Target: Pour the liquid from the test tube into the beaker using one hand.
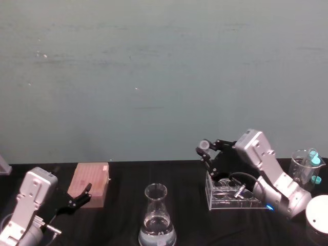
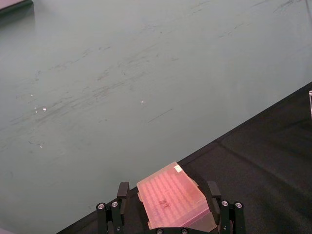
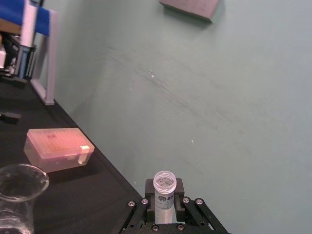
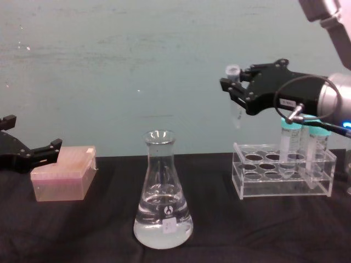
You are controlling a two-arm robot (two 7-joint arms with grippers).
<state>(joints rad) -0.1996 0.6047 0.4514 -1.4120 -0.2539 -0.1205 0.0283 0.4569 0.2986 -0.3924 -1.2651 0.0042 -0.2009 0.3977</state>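
My right gripper (image 4: 235, 90) is shut on the test tube (image 4: 237, 104), a slim clear tube with a pointed tip and an open whitish rim. It holds the tube upright, raised above the left end of the tube rack (image 4: 282, 175). In the right wrist view the test tube (image 3: 164, 183) stands between the black fingers. I cannot make out the liquid level in the tube. The beaker (image 4: 163, 203), a clear conical flask, stands at centre front, left of and below the tube, with clear liquid (image 4: 163, 222) in its base. My left gripper (image 1: 79, 197) rests open by the pink box.
A pink tip box (image 4: 63, 172) lies on the black table at the left, just ahead of the left gripper (image 2: 167, 195). Teal-capped tubes (image 4: 293, 137) stand in the acrylic rack (image 1: 230, 195). A glass with more teal-capped tubes (image 1: 307, 164) and a white round object (image 1: 320, 212) sit far right.
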